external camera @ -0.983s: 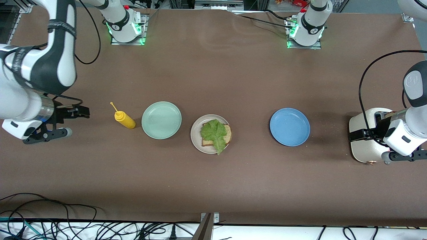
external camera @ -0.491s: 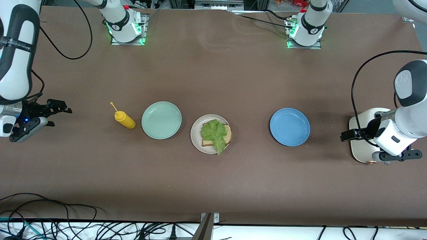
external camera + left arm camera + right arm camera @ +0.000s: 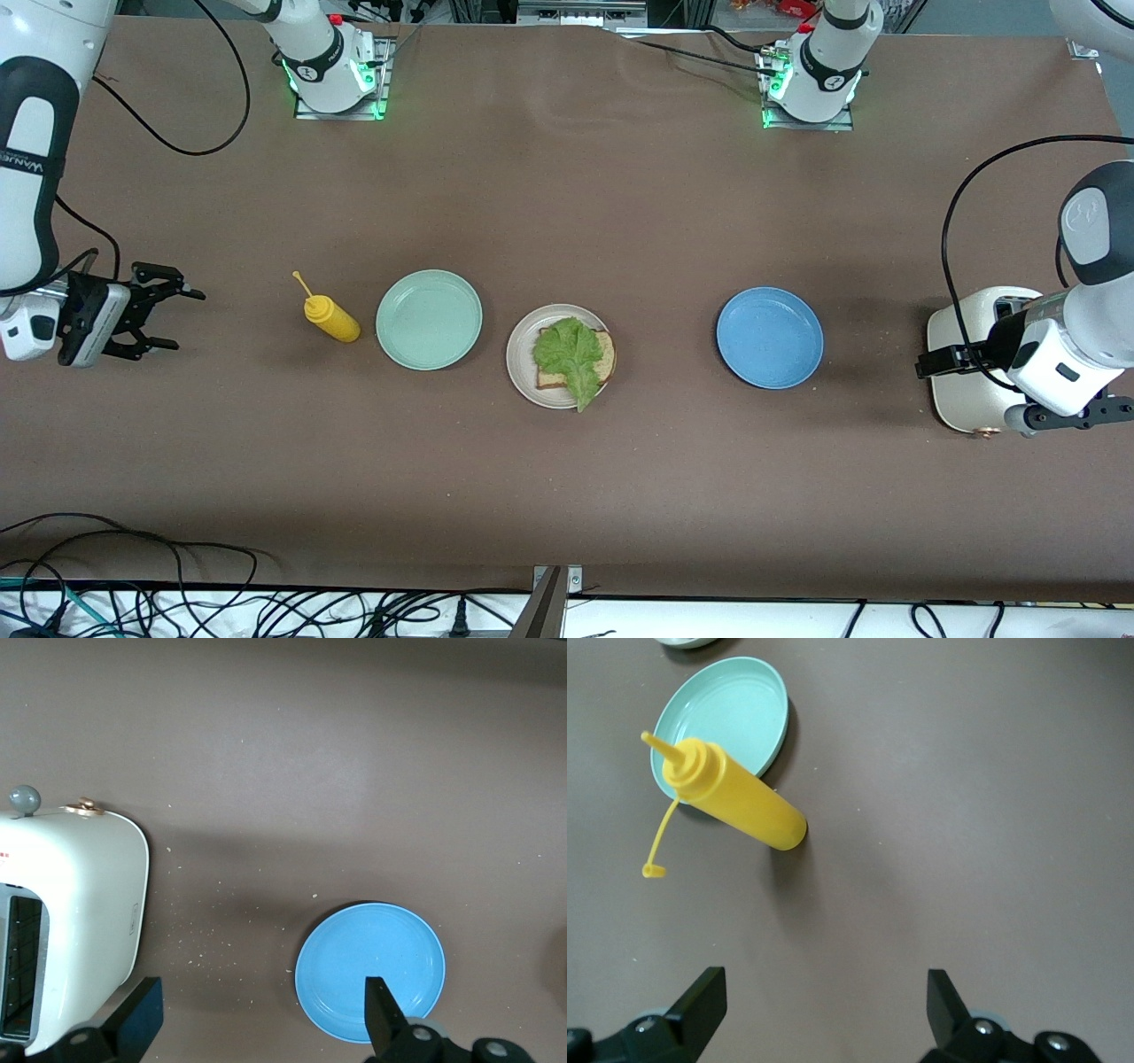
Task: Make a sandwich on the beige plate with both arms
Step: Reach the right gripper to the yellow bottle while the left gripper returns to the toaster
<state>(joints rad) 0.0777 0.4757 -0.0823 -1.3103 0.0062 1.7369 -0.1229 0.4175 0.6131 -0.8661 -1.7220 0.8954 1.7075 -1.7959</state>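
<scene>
Front view alone shows lettuce (image 3: 570,354) on bread (image 3: 604,359); wrist views show left gripper (image 3: 257,1028) and right gripper (image 3: 824,1014) spread, empty.

A wide table covered in a matte brown sheet (image 3: 567,204) fills nearly the whole front view, its surface evenly lit from above with soft shadows and a few faint creases toward the top edge. Small pale crumbs (image 3: 208,935) speckle the cover. Along the edge nearest the front camera runs a white strip (image 3: 797,620) with a tangle of black cables (image 3: 133,585) lying over it, and a metal bracket (image 3: 554,594) stands at its middle. Past the top edge, bits of metal framing (image 3: 567,11) and dark equipment show.
</scene>
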